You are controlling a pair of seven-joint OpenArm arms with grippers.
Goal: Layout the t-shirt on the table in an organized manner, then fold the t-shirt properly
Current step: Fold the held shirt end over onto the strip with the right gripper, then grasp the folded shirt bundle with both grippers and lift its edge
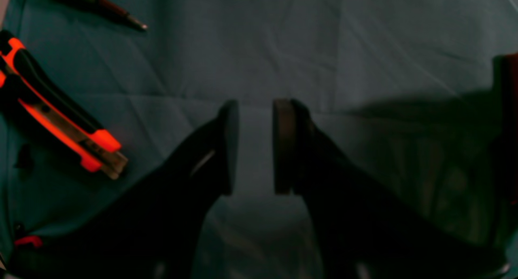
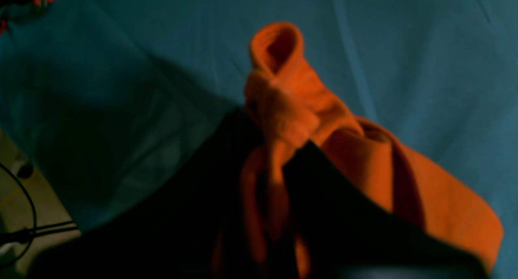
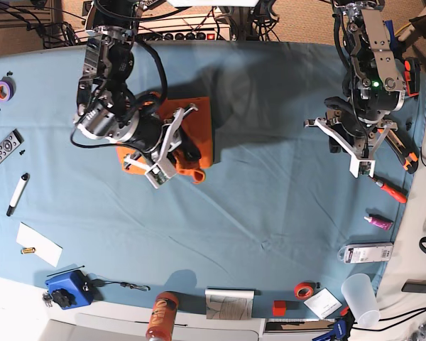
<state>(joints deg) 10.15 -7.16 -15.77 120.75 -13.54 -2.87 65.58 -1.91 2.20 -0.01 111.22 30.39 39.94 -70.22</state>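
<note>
The orange t-shirt [image 3: 202,117] lies as a compact folded block on the left half of the table [image 3: 270,185]. My right gripper [image 3: 174,145] hangs over its front edge. In the right wrist view a bunched roll of the t-shirt [image 2: 283,105] runs up between the dark fingers of the right gripper [image 2: 277,137], whose jaws are nearly shut around the cloth. My left gripper [image 3: 348,145] hovers over bare teal cloth far to the right of the shirt. In the left wrist view the left gripper [image 1: 255,145] is open, with nothing between its pads.
An orange-and-black box cutter [image 1: 60,121] and a red-handled screwdriver [image 3: 389,188] lie close to the left gripper, near the table's right edge. A remote [image 3: 3,150], a marker [image 3: 18,193] and purple tape [image 3: 3,89] lie far left. An orange bottle [image 3: 162,316] and a cup [image 3: 360,295] stand along the front.
</note>
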